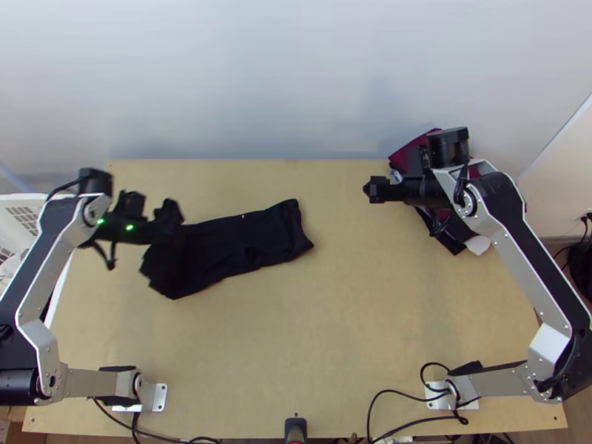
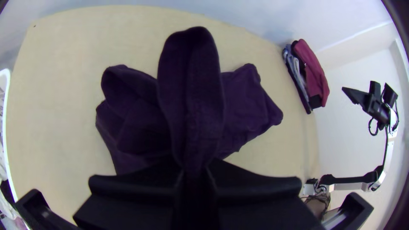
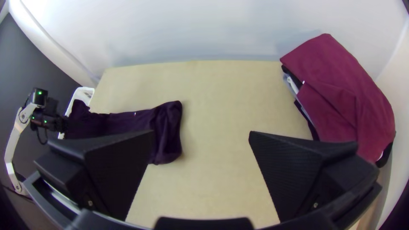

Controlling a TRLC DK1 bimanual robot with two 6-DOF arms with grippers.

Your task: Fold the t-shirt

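Observation:
The black t-shirt lies as a folded strip on the left half of the table, its left part raised and bunched. At that end is my left gripper. In the left wrist view my left gripper is shut on the t-shirt, a loop of cloth standing up from between its fingers. My right gripper hangs over the right part of the table, away from the t-shirt; in the right wrist view the right gripper is open with nothing between its fingers.
A stack of folded clothes, maroon on top, lies at the table's back right, partly beneath the right arm. A white basket stands at the left edge. Bare table lies between the t-shirt and the right arm's base.

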